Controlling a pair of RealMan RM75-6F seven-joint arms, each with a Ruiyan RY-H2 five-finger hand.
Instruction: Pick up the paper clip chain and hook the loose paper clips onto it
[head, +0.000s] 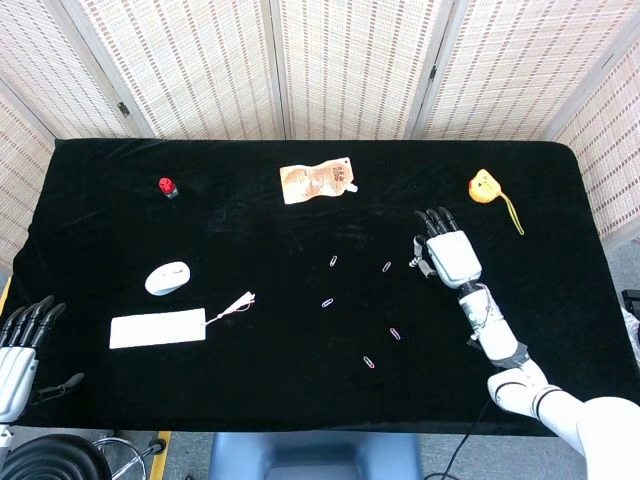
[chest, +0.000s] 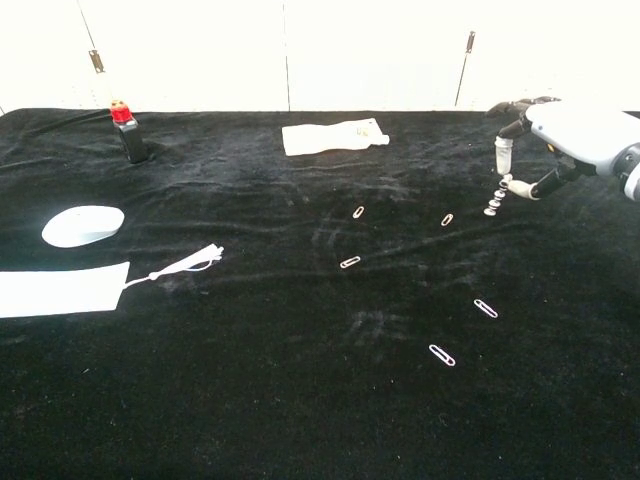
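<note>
Your right hand (chest: 565, 150) pinches the paper clip chain (chest: 493, 204), which dangles above the black table (head: 250, 350), clear of it | your left hand (head: 18, 350) hangs off the table's near-left edge, fingers spread, holding nothing | 5 loose paper clips (chest: 350, 262) lie scattered left of and below the chain

Even, bright overhead light in head view; screens (head: 350, 70) evenly lit, no glare. Black cloth (head: 250, 360) soaks up light, shadows barely visible. Chest view: background above table edge blown out to white (detail lost there). Low-angle light picks out wrinkles and nap in cloth, grey sheen mid-table. Clips (chest: 441, 355) small but sharp in both views. No motion blur. Slight wide-angle bend at head-view edges.
</note>
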